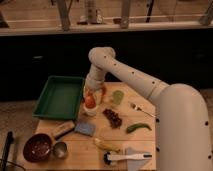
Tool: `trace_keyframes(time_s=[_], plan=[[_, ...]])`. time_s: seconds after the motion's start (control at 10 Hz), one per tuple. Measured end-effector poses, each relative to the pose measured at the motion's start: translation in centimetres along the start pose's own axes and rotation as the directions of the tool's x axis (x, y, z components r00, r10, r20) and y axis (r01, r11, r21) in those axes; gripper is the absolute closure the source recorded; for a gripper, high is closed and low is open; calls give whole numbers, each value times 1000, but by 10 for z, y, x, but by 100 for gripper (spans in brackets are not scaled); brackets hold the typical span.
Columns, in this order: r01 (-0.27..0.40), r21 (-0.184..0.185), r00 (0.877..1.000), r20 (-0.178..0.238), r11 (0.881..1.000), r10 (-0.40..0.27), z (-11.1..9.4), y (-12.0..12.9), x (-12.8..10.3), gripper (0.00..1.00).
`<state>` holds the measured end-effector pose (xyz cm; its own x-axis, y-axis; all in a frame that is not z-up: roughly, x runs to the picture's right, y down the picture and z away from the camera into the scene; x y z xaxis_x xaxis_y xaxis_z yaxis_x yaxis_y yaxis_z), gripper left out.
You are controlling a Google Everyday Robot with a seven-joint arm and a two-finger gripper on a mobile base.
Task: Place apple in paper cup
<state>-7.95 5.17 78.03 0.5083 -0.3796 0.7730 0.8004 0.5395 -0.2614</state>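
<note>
Wooden table — apple inside gripper, right over paper cup.

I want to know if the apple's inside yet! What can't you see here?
Camera view:
1. Paper cup: only its lower wall shows; the apple and the pincer just above it cover its mouth.
2. Whether the apple rests inside the cup: the pincer blocks that spot.
3. Black thing at the bottom left: cut off by the edge.

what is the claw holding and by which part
The apple sits right under the claw, at the mouth of the paper cup; whether it is gripped, and where, cannot be told.
</note>
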Motion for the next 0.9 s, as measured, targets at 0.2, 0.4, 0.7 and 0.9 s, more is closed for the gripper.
trace_keyframes(time_s=[0.2, 0.4, 0.7, 0.9], plan=[[5, 3, 1000, -3, 1000, -5, 0, 0, 1, 20], [11, 3, 1000, -6, 1000, -11, 0, -2, 2, 20], [21, -5, 1000, -16, 1000, -21, -3, -3, 2, 20], [32, -9, 999, -18, 999, -32, -4, -5, 1, 20]])
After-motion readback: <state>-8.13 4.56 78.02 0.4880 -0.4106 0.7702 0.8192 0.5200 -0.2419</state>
